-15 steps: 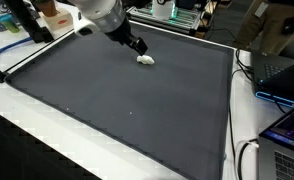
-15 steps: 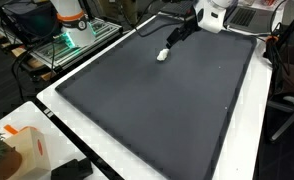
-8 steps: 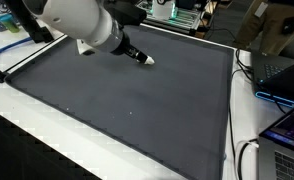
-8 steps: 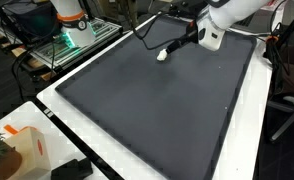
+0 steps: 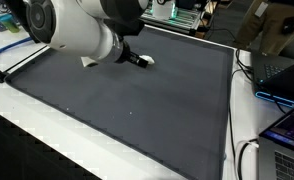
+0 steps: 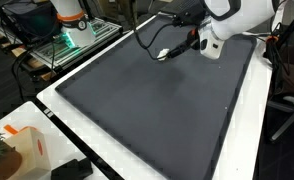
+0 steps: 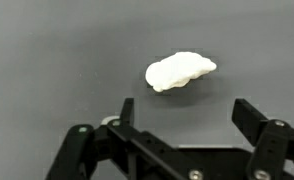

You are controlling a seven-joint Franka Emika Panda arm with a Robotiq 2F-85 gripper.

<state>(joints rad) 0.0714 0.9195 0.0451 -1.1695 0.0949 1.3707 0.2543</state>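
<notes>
The black two-fingered gripper (image 7: 184,108) stands spread wide, with nothing between its fingers (image 7: 125,112). A small, irregular white lump (image 7: 180,70), soft-looking like dough or putty, lies on the large dark grey mat (image 5: 137,115), which is set on a white table. The lump is close to the mat's middle and well away from its edges.

In the wrist view the white lump sits just ahead of the fingertips. It is roughly centred on the gap between them and apart from both. Its long axis runs nearly side to side in that view, tipped up slightly at the right end. That makes it almost parallel to the line joining the two fingertips, so the open jaws bracket its length and not its narrow width.

In an exterior view the gripper (image 5: 137,58) hangs low over the mat, angled down, with the white lump (image 5: 148,60) showing just past its tip. Whether the tip touches the mat cannot be told.
</notes>
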